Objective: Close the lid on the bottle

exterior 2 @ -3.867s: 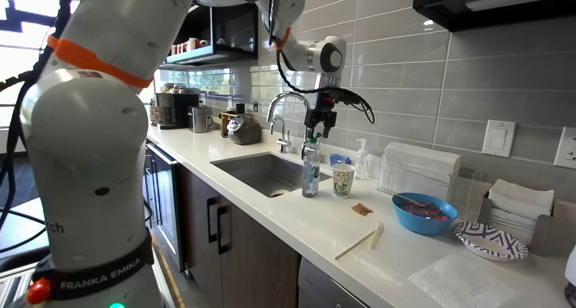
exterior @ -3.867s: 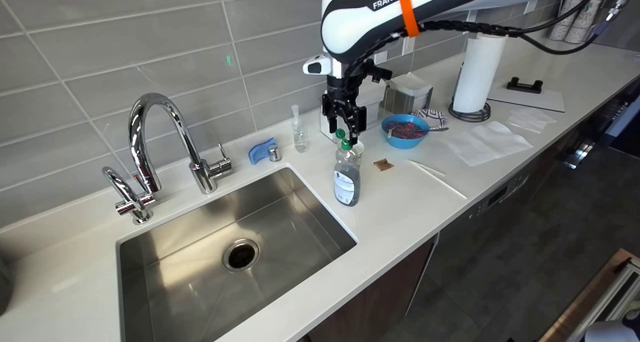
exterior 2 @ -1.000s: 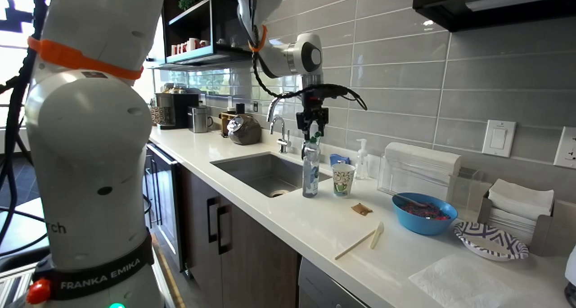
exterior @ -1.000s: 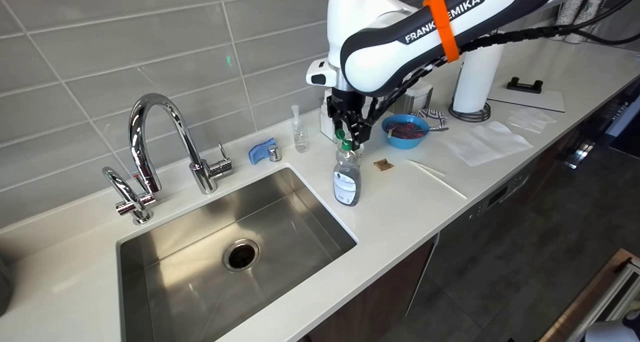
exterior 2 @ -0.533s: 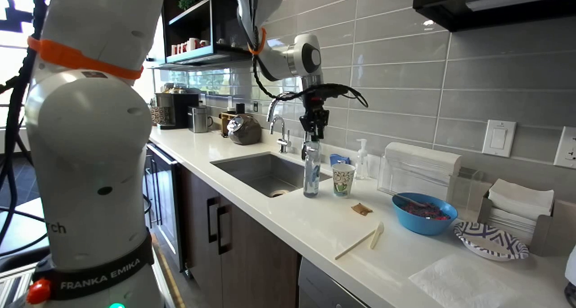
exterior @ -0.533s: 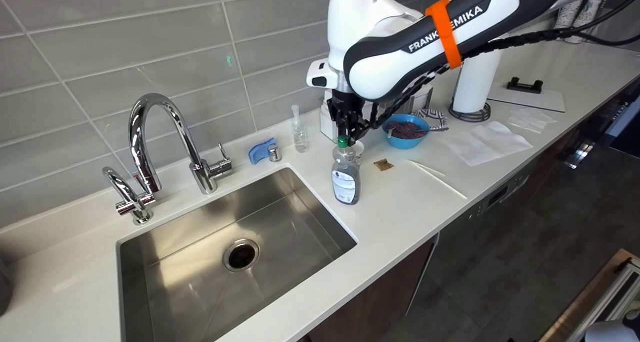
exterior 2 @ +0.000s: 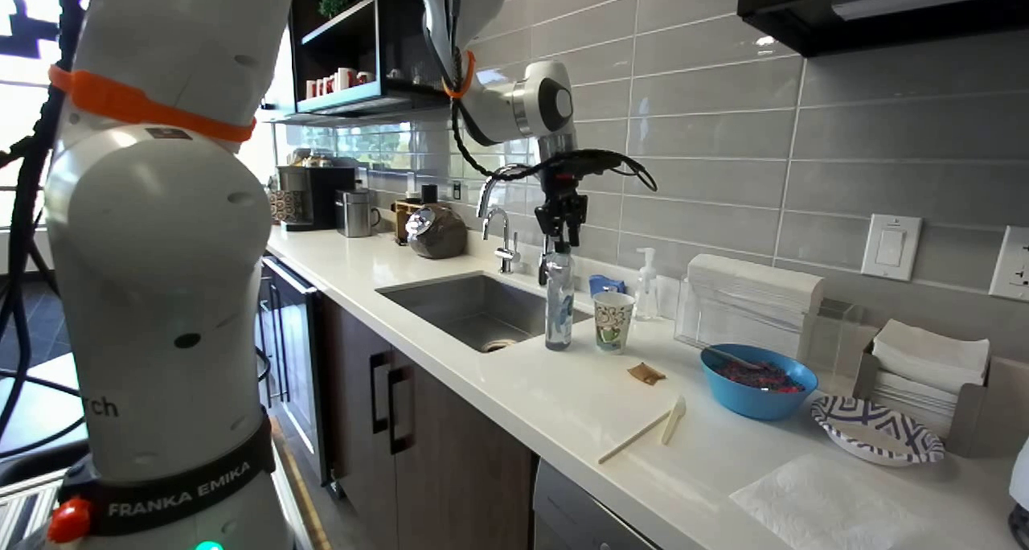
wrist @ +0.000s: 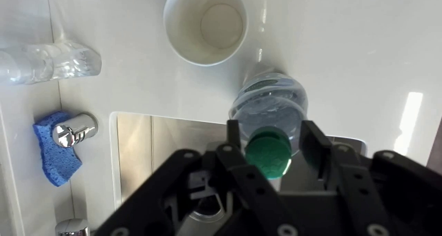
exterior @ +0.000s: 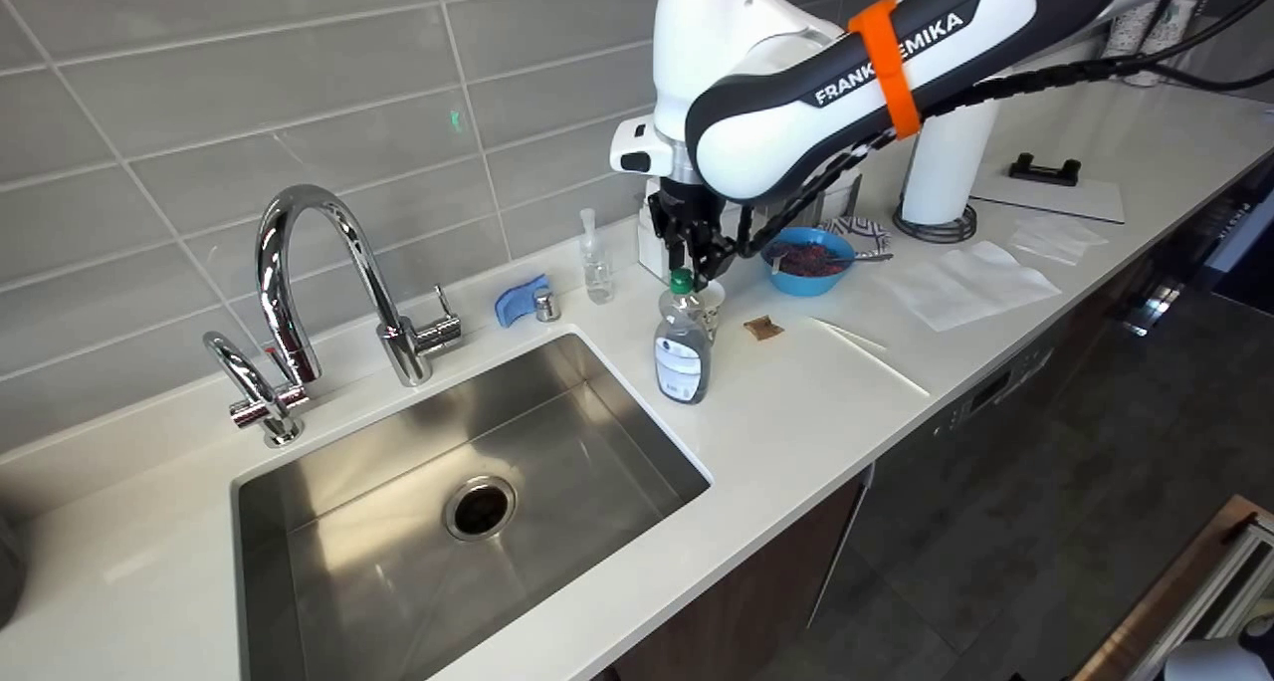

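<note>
The clear bottle (exterior: 683,362) stands upright on the counter beside the sink; it also shows in an exterior view (exterior 2: 559,313) and the wrist view (wrist: 276,106). Its green lid (exterior: 681,281) lies folded down on the cap, and its round top faces up in the wrist view (wrist: 267,156). My gripper (wrist: 271,134) is partly open, with one finger on each side of the lid. The left finger is close to the lid and a gap shows at the right finger. The gripper points down over the bottle in both exterior views (exterior: 690,263) (exterior 2: 562,240).
A paper cup (exterior 2: 612,321) stands close beside the bottle. The sink (exterior: 478,562) lies on the bottle's other side. A clear pump bottle (exterior: 596,263), a blue sponge (wrist: 58,149) and a blue bowl (exterior 2: 760,397) stand near the wall.
One second ago the lid stood flipped up; now it is folded down on the cap. My fingers have come closer together around it. The bottle has shifted slightly toward the wall.
</note>
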`<state>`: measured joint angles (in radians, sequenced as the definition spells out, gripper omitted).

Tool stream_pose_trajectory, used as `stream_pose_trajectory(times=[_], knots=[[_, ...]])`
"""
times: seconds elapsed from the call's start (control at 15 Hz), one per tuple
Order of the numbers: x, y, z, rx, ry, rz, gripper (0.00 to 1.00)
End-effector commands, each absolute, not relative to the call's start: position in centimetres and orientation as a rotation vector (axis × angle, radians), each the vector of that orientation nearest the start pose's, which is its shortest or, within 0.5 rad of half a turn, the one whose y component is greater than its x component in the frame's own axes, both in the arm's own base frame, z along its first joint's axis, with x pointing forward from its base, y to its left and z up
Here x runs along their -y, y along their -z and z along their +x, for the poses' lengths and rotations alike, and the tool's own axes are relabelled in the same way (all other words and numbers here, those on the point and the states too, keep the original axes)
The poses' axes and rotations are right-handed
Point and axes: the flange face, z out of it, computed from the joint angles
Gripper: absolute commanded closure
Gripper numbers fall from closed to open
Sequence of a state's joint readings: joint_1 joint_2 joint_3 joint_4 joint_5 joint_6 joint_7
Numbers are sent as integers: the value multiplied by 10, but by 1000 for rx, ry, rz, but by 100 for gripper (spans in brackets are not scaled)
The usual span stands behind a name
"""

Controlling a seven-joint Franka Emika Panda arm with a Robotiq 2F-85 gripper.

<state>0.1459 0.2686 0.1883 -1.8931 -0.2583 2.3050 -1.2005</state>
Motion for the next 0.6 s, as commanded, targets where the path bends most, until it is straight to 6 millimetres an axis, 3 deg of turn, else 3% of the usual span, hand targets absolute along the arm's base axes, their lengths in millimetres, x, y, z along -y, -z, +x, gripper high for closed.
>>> stream_pose_trajectory(times=[0.0,0.2,0.4,0.47,0.53], knots=[[-195,-393,590,-2183,-130,1933,19],[-195,-409,586,-2189,-171,1970,0],[-196,-423,586,-2193,-262,2065,0],[-193,-426,588,-2187,-273,2085,25],[-190,-427,589,-2177,-272,2101,27]])
